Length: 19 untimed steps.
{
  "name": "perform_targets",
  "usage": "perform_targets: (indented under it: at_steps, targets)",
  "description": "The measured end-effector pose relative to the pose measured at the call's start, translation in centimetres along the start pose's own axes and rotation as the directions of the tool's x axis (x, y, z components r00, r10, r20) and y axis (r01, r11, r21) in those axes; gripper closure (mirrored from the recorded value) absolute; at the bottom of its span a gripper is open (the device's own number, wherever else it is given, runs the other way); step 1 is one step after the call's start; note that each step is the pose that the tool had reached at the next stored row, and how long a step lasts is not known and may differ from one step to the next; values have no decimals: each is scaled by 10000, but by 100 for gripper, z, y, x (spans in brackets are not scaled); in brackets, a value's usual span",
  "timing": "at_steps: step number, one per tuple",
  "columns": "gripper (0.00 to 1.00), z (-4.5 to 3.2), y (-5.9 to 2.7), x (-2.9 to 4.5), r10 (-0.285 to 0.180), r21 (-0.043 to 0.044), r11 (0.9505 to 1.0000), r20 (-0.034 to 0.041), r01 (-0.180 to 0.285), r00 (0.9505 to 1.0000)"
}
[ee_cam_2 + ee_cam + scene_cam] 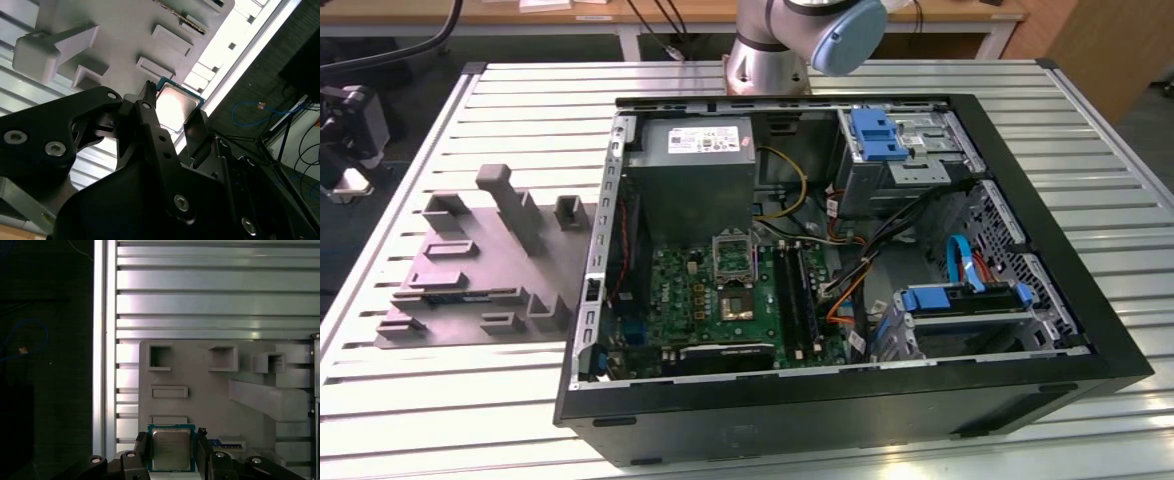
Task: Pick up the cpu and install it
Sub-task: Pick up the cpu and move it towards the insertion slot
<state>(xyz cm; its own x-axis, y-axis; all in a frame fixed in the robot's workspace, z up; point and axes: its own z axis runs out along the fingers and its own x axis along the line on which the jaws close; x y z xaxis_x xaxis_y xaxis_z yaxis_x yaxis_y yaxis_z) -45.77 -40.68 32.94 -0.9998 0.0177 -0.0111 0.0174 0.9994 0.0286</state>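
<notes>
Your tool (171,441) is clamped on the cpu (171,450) — a black finger (142,446) presses against each of two opposite edges. You can see this in both wrist views. The chip's pale metal face and greenish rim sit between the tips, held up off the grey plastic fixture (210,390), which lies below it on the slatted counter (215,290). In the exterior view that fixture (480,260) is at the exterior view's left — just beside the open computer case (854,400), whose green board (707,300) faces up.
</notes>
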Motion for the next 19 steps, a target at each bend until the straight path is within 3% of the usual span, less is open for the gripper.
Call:
perform_targets:
  at_steps: [8, 19]
  targets:
    - [53, -62, 2, -1, 0, -1, 10000, 2, 0, 10000]
    - [53, -222, 6, -3, 0, 0, 10000, 2, 0, 10000]
